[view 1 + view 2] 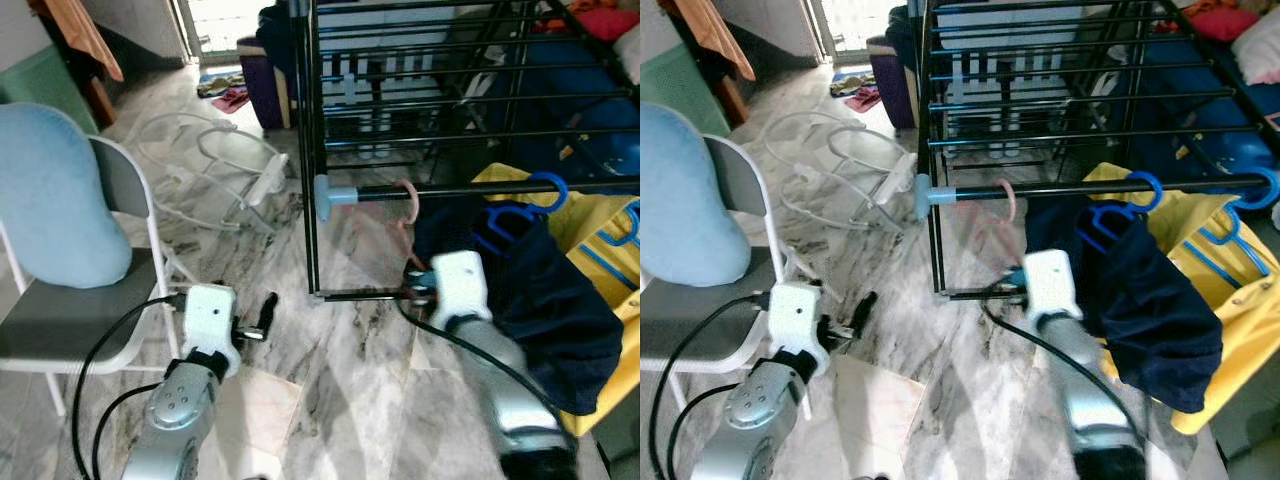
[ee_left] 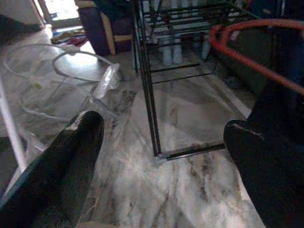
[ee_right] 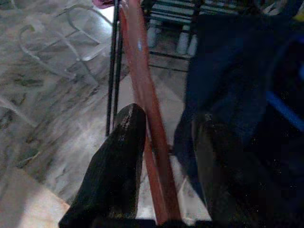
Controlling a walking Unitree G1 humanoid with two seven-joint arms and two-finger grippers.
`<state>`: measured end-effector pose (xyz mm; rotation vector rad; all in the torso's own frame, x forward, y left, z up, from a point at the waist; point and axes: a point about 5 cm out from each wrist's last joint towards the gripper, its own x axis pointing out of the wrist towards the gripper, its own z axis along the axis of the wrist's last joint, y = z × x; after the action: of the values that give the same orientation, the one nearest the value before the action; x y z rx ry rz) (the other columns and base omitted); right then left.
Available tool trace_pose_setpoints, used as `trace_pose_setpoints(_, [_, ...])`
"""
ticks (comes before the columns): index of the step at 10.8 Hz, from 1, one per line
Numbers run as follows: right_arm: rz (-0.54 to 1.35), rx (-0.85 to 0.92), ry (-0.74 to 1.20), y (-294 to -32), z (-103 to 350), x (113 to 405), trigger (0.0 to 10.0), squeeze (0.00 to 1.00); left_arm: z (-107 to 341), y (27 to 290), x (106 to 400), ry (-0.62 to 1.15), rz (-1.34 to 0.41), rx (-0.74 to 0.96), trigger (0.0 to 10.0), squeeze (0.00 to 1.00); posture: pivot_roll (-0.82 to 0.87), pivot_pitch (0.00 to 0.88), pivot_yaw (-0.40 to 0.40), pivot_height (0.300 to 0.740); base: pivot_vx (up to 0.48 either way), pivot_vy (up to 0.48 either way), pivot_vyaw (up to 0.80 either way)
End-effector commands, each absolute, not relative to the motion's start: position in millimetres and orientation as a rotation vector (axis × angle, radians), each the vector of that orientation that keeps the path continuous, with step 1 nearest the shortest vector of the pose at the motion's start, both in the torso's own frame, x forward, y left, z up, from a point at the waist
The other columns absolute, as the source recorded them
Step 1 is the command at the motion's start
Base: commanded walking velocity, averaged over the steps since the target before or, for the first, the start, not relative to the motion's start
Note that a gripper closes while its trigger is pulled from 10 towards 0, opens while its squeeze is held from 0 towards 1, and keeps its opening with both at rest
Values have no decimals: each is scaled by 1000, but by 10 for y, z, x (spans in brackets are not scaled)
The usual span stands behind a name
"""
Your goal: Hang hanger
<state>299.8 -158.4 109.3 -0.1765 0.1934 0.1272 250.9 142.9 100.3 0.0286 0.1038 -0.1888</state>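
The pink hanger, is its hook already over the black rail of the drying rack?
Yes, the pink hanger has its hook curled over the black rail beside the light blue end cap, while the right gripper is open around its lower part.

Floor (image 1: 340,380): grey-veined marble tiles, glossy, one paler tile near. Left: folding chair (image 1: 120,300) with white frame and grey seat, a light blue cushion (image 1: 55,200) leaning against its back. Far left: green wall (image 1: 40,85), orange cloth (image 1: 85,35) hanging beside it. White wire frame (image 1: 215,165) lies on the floor mid-distance. Bright daylight enters through a far doorway (image 1: 215,25). Right: black metal rack (image 1: 420,110), tall, many horizontal bars.
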Motion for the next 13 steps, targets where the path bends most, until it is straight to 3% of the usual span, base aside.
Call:
trace_pose_setpoints(1, [129,-167,165,-1602,1138,2965,10000,1000,1020,1455,2481,97,-178,43,10000,0,-58,89,53,740,0,0,0])
trace_pose_setpoints(8, [179,-210,-5,-1573,1433,2772,10000,1000,1169,1594,2424,48,-110,145,10000,0,-37,77,59,740,0,0,0])
trace_pose_setpoints(13, [214,-212,-18,-1506,1508,2796,10000,1000,1159,1518,2413,44,-101,184,10000,0,-50,86,48,740,0,0,0])
